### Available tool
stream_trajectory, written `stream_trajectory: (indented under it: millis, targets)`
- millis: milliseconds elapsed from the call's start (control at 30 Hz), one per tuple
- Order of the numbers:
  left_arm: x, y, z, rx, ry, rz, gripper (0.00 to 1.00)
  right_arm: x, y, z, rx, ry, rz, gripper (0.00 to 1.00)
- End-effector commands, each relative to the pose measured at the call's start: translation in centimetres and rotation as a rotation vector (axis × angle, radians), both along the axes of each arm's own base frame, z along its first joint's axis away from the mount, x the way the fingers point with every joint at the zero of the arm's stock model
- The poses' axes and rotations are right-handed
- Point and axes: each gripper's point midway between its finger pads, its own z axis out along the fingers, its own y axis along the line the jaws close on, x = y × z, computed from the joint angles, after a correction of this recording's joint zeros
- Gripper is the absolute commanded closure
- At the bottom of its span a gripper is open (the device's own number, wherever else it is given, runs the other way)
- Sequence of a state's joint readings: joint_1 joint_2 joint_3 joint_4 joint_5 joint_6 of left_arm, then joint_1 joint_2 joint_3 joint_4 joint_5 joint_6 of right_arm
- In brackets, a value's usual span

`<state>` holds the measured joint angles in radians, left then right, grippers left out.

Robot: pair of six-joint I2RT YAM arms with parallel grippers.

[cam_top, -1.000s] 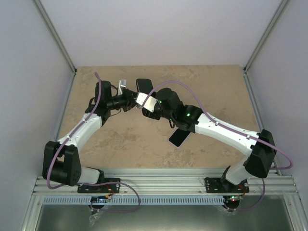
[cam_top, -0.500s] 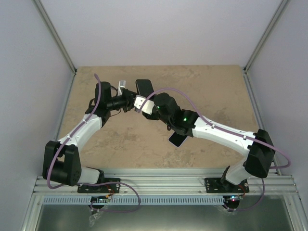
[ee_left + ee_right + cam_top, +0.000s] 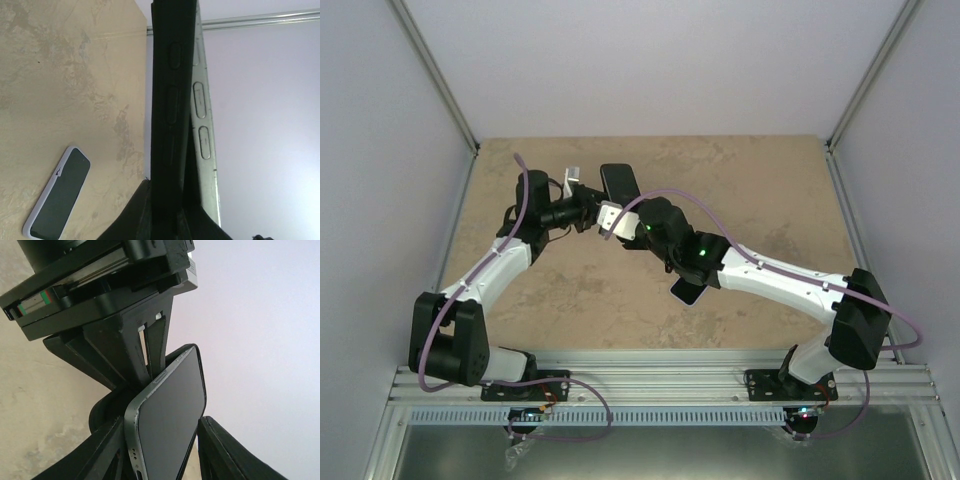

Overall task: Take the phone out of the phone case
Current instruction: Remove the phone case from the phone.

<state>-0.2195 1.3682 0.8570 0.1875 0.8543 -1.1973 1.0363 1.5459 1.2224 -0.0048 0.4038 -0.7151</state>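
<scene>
The left gripper point(image 3: 591, 205) is clenched on the black phone case point(image 3: 168, 100) and holds it off the table point(image 3: 770, 180), above the middle of the far half, nearer the far edge than the near one. In the left wrist view the case stands on edge, running the full height of the picture. The phone point(image 3: 171, 415) lies against its right side. The phone's grey metal rim and side buttons are bare next to the case's own button bumps, and a narrow wedge of gap opens between the two low in that view.

The right gripper point(image 3: 161, 424) comes at the phone from the opposite side, facing the left gripper. One of its fingers point(image 3: 107, 447) stands at the phone's back side and the other at its screen side, so the dark screen and the end with the speaker holes sit between them. Both are close to the phone, but it is not clear whether they are pressing on it or just beside it. The case's black lip shows behind the phone's far end and along its left edge.

A second phone point(image 3: 57, 200), white-rimmed with a dark screen, lies flat on the table near its middle. It is well apart from the held pair and, in the top view, partly hidden under the right arm.
</scene>
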Motion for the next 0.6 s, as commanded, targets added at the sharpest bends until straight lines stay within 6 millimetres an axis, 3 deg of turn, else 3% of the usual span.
stream_trajectory:
  millis: [0, 567]
  targets:
    - [-0.86, -0.56, 2.40, -0.059, -0.075, -0.062, 1.00, 1.49, -1.21, 0.16, -0.047, -0.139, -0.093, 0.60]
    - [-1.85, -0.85, 2.40, -0.083, -0.088, -0.104, 1.00, 2.36, -0.95, -0.61, -0.126, -0.284, -0.112, 0.66]
